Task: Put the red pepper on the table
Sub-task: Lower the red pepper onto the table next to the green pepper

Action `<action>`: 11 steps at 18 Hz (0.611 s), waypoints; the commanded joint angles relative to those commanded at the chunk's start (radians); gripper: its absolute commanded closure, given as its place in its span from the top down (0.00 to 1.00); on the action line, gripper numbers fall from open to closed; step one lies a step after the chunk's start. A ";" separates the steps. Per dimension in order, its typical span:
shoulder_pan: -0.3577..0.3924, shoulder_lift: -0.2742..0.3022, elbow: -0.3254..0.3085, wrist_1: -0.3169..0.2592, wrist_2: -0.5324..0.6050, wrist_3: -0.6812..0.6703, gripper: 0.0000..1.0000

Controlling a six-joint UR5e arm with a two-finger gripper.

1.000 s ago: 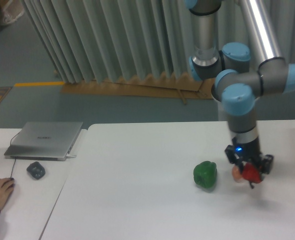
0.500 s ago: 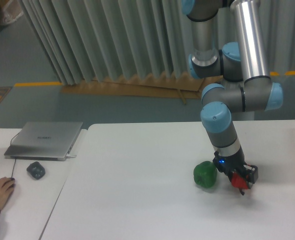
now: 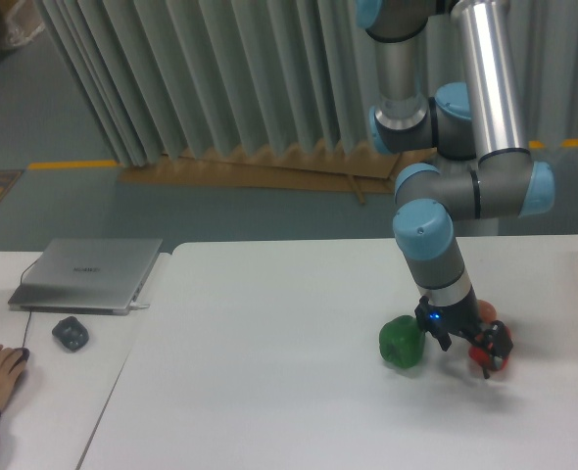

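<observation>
I read the gripper [image 3: 475, 345] as low over the table [image 3: 269, 392], just right of the green pepper [image 3: 403, 342]. The red pepper [image 3: 486, 356] shows as a small red mass at the fingertips, at the right front of the tool. An orange-pink ball [image 3: 486, 311] shows partly behind the wrist, near the fingers.

Gripper state: the view is too coarse for me to tell whether the fingers are pinching the red pepper or have parted from it. I treat this as undetermined.

Governing relation: the red pepper lies directly at the fingertips, on the side away from the green pepper, and appears at or very near the table surface. I cannot confirm contact with the table. The pepper is rounded, so no long axis is legible. The tool leans slightly, with the fingertips offset right of the wrist.

Judgement: the task appears to be at the release stage. The next move calls for a clean vertical withdrawal, since the green pepper and the ball both sit close to the fingers. A rounded pepper may roll once freed.
</observation>
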 joint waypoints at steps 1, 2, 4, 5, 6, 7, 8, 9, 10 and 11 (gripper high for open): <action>0.002 0.003 0.000 0.000 -0.002 0.000 1.00; 0.014 0.035 0.000 -0.002 -0.003 0.000 1.00; 0.017 0.043 0.000 -0.003 -0.008 0.000 1.00; 0.017 0.043 0.000 -0.005 -0.008 0.000 1.00; 0.017 0.043 0.000 -0.003 -0.008 0.000 1.00; 0.018 0.041 0.000 -0.005 -0.008 0.000 1.00; 0.020 0.038 0.000 -0.003 -0.009 0.000 1.00; 0.028 0.034 0.000 -0.003 -0.009 0.000 1.00; 0.029 0.031 0.000 -0.003 -0.009 0.000 1.00; 0.034 0.029 0.000 -0.003 -0.008 0.002 1.00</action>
